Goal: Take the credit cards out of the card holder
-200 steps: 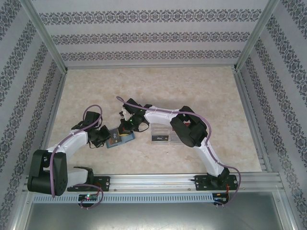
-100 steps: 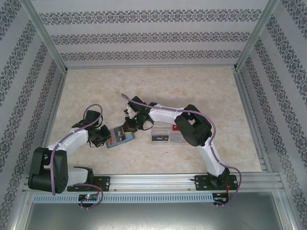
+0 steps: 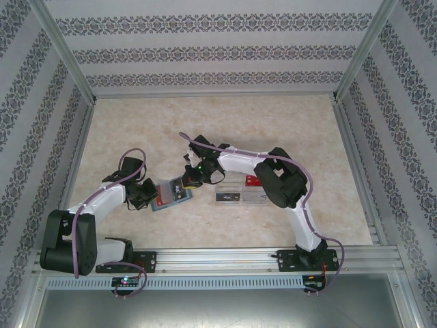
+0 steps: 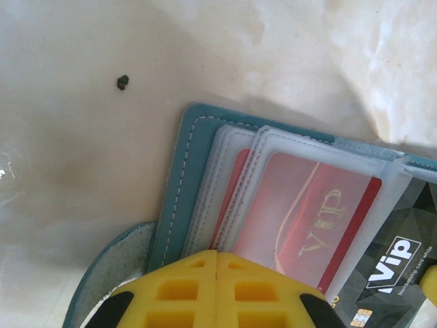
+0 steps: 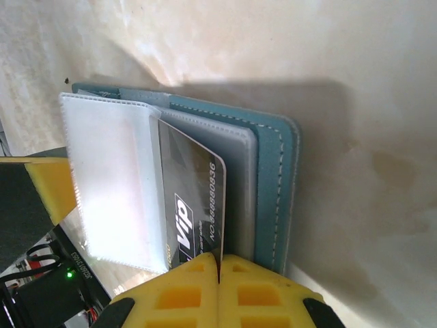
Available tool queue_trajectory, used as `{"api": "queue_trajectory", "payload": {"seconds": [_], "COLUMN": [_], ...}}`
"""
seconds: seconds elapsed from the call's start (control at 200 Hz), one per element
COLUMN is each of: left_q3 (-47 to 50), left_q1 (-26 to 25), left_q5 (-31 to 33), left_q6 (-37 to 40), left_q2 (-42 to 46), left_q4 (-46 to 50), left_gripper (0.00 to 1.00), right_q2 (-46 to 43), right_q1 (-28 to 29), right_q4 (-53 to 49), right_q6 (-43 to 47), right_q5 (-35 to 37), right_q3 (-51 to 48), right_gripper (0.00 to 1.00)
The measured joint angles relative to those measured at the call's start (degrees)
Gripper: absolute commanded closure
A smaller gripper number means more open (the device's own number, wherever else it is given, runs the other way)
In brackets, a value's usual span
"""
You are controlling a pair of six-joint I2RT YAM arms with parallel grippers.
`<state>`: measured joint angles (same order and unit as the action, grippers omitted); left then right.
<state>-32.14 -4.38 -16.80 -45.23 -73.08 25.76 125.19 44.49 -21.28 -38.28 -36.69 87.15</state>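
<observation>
the top view looks down from high behind the near edge across the whole table (image 3: 273, 123), while both wrist views sit very close, facing down from opposite sides onto the card holder (image 3: 171, 195) all three share.

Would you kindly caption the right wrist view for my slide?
Shut right claw pinches black VIP card protruding from teal holder.

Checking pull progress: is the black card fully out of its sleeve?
No, part of the black card is tucked in the clear sleeve of the wallet, its near edge pinched by the shut right hand.
</observation>
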Motion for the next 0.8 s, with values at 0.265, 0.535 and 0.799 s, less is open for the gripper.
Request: {"api": "queue_trajectory", "payload": {"seconds": [0.265, 0.535, 0.799], "left_q3": [0.0, -0.1, -2.1], "left_q1": [0.0, 0.0, 0.0], "left_q5": [0.0, 0.1, 0.4], "left_q6": [0.0, 0.3, 2.0], "left_q2": [0.0, 0.5, 7.5], "left_q4": [0.0, 0.3, 2.8], "left_gripper": [1.0, 0.84, 0.18], "right_q2": [-3.0, -7.3, -17.7], "right_q1": [-1.0, -1.3, -1.1], "right_q4": [-1.3, -6.6, -16.7], "right_q6": [1.0, 3.4, 12.5], "right_q5": [1.4, 4.3, 13.6], "right_q3": [-0.3, 0.2, 2.5], "right_gripper": [1.0, 1.0, 1.0]}}
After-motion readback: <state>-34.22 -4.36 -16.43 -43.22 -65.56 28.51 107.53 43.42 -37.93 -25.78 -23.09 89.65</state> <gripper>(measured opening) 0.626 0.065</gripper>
